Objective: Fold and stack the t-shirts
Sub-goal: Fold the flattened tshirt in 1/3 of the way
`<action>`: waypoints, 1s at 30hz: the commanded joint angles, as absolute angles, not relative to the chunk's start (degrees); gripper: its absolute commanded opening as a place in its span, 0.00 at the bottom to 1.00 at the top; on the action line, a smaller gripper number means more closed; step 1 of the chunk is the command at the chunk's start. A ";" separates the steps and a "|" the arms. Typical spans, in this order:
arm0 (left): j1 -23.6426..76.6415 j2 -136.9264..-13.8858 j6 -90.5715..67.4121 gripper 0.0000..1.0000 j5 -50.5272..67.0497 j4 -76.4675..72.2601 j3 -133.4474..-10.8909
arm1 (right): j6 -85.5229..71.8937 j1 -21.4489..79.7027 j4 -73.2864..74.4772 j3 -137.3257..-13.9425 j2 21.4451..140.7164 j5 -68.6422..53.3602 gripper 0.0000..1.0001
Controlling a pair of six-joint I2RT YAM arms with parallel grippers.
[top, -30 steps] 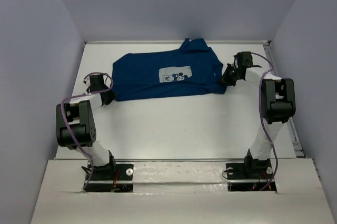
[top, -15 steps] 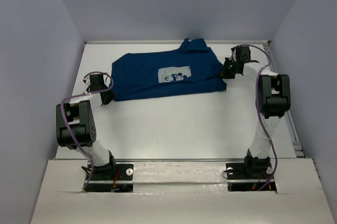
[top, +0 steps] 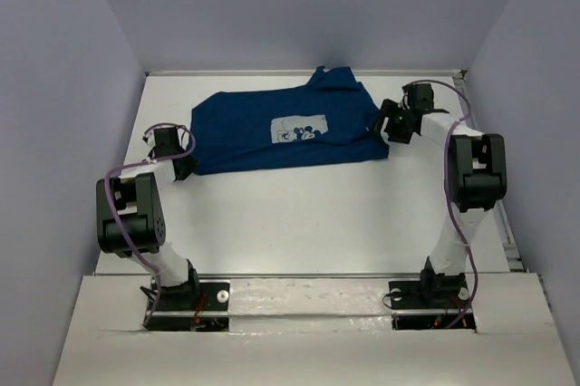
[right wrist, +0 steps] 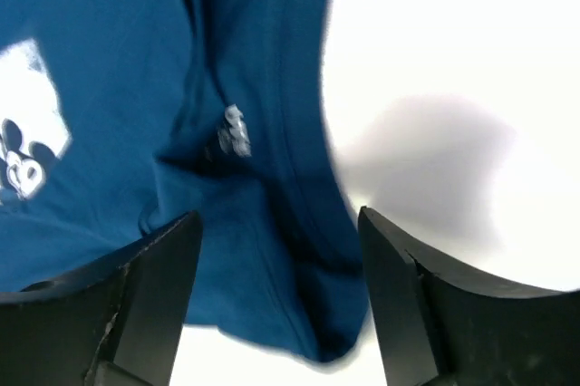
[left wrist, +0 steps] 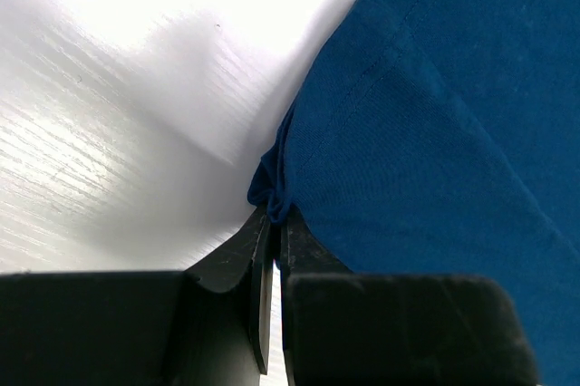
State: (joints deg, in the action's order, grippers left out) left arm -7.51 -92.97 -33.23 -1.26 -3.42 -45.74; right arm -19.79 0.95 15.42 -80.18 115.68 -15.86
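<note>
A dark royal-blue t-shirt [top: 285,128] lies spread across the far half of the white table, its white chest print [top: 302,129] facing up. My left gripper [top: 185,168] sits at the shirt's near left corner. In the left wrist view it [left wrist: 275,216] is shut on a bunched tip of the blue cloth [left wrist: 435,132]. My right gripper [top: 386,125] hovers at the shirt's right edge. In the right wrist view its jaws [right wrist: 279,218] stand wide open over the cloth [right wrist: 254,60], near the small white neck label [right wrist: 234,130], gripping nothing.
Bare white tabletop [top: 299,214] stretches between the shirt and the arm bases [top: 186,295]. Pale blue walls close in the back and both sides. A raised rail [top: 507,236] runs along the table's right edge.
My right gripper has opened at the shirt's right edge. The left gripper and its hold stay the same.
</note>
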 commanded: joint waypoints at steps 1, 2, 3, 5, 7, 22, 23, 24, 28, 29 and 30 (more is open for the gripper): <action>-7.82 -92.90 -31.03 0.00 -4.13 -0.18 -46.32 | -22.49 0.62 13.89 -75.07 106.27 -10.38 0.88; -7.82 -92.90 -30.85 0.00 -4.04 -0.09 -46.32 | -23.28 0.62 13.80 -73.67 104.87 -9.85 0.90; -7.82 -92.81 -30.76 0.00 -4.04 1.22 -46.41 | -24.51 0.62 13.62 -70.43 102.24 -9.41 0.91; -7.82 -92.55 -30.41 0.00 -4.04 1.40 -46.41 | -26.10 0.62 12.14 -66.47 99.77 -9.49 0.90; -7.82 -92.55 -30.23 0.00 -4.04 1.41 -46.49 | -27.77 0.62 10.47 -60.58 96.95 -9.49 0.78; -7.82 -92.55 -29.88 0.00 -2.99 1.23 -46.32 | -37.88 -1.93 -3.69 -54.05 103.62 -18.63 0.52; -7.82 -92.64 -29.97 0.00 -2.81 1.32 -46.32 | -38.23 -1.93 -4.04 -54.05 103.71 -18.37 0.48; -7.82 -92.64 -29.88 0.00 -2.81 1.41 -46.32 | -39.02 -1.93 -4.22 -54.05 103.88 -17.93 0.43; -7.30 -92.46 -30.06 0.00 -2.99 1.58 -46.23 | -39.55 -2.46 -4.04 -52.91 103.27 -16.09 0.12; -7.29 -92.37 -30.15 0.00 -3.08 1.93 -46.14 | -39.72 -2.46 -3.00 -52.48 102.92 -15.65 0.09; -7.29 -92.20 -30.06 0.00 -3.16 2.02 -46.06 | -39.73 -2.46 -2.55 -51.86 102.22 -15.21 0.06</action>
